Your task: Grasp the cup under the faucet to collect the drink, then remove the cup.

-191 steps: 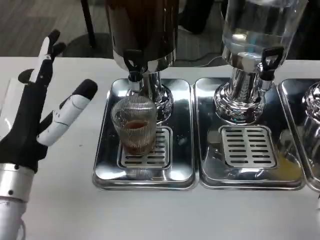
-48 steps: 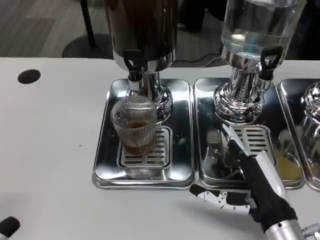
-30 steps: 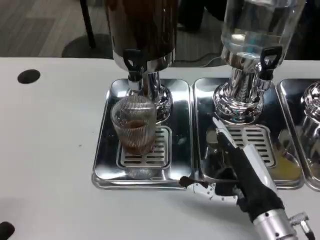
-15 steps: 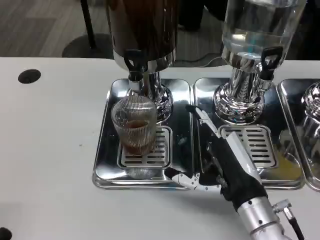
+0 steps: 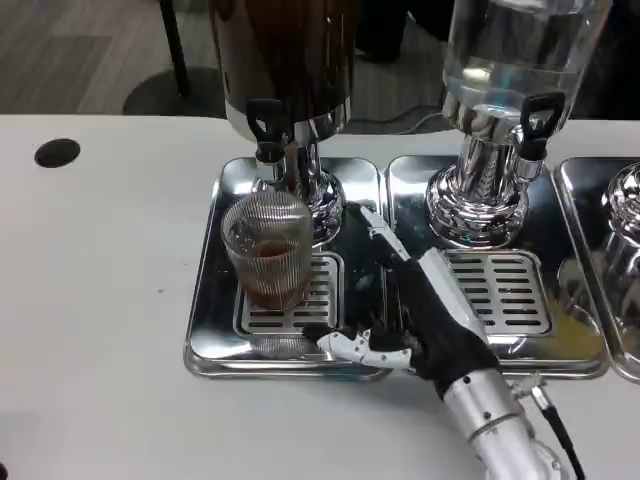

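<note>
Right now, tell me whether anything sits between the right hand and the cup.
Nothing visible does. The right hand is open beside the cup, over the left drip tray, with only bare grate and tray between them.

One ribbed glass cup (image 5: 268, 250) stands on the grate of the left drip tray, with brown drink in its lower part. Two drink dispensers are partly in view: one dark dispenser (image 5: 285, 60) and one clear dispenser (image 5: 515, 50); part of a third chrome base (image 5: 625, 205) shows at the right edge. There are two black faucet levers (image 5: 262, 120) (image 5: 535, 115), three steel drip trays (image 5: 290, 350) (image 5: 480, 360) (image 5: 600, 200), and two slotted grates (image 5: 325, 290) (image 5: 500, 290). One robot hand (image 5: 420, 310) is in view, and one round black hole (image 5: 57, 152) in the worktop.
</note>
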Robot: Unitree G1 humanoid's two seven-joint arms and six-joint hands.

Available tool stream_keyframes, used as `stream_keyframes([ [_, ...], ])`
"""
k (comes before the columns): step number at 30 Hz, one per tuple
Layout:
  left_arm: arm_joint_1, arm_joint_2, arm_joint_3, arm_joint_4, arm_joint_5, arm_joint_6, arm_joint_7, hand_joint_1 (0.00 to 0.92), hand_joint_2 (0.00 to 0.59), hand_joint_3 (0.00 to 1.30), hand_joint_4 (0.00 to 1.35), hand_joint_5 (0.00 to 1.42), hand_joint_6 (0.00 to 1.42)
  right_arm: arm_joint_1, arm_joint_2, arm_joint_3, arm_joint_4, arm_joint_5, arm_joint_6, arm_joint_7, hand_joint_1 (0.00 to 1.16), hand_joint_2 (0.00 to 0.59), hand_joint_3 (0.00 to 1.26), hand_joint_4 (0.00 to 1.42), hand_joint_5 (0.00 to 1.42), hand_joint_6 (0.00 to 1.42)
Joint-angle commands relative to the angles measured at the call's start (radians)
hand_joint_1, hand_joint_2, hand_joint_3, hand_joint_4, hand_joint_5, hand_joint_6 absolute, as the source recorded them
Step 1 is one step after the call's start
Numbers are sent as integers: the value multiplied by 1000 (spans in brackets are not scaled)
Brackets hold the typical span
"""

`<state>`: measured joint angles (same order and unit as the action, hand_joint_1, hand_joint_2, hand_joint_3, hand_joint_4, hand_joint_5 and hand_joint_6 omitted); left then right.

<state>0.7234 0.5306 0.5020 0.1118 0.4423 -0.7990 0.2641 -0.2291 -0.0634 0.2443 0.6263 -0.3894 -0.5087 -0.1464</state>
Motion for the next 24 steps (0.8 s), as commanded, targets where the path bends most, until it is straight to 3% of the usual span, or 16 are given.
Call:
stream_keyframes([
  [1, -1, -9, 4, 1, -1, -4, -4, 0, 29, 0, 0, 0, 0, -44, 13, 1, 36, 6, 5, -8, 1001, 152, 52, 0, 10, 0],
  [24, -31, -7, -15, -13, 25, 23, -12, 0, 29, 0, 0, 0, 0, -142, 54, -2, 162, 29, 13, -9, 1005, 153, 52, 17, 36, 0],
])
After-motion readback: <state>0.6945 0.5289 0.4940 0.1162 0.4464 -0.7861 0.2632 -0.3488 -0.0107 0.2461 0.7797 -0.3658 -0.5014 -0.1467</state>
